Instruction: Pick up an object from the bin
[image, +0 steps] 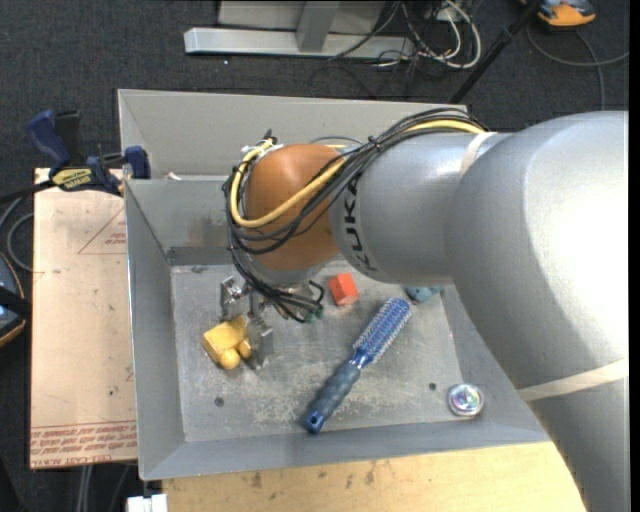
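Starting at the near wall of the grey bin (155, 400), you had a blue hairbrush (358, 363) lying slantwise, its handle end close to that wall and its bristled head pointing far and right. By the near right corner lay a small round silvery thing (464, 400), well apart from everything else; I could not make out what it was.

Further in, on the left of the floor, lay a lumpy yellow thing (225, 345), the one closest to the gripper (246, 322). The gripper was low over the floor, just right of it and a little beyond. Its fingers (262, 338) stood apart and gripped nothing. The nearer one touched or almost touched the yellow thing's right side, but the lump did not sit clearly between the two.

I judged the pick not yet done: you were in place beside a candidate, with the closing, the lift and the carry out of the bin all left. Whether the fingers would straddle the lump was hard to tell from this angle.

Beyond the gripper lay a small orange block (343, 290), with a tiny green thing (316, 312) just near and left of it, too small to identify. Right of the block, a teal thing (422, 295) peeped from under the arm (480, 220), mostly cut off. The orange cover (290, 210) and its cables hid the far floor behind the gripper.
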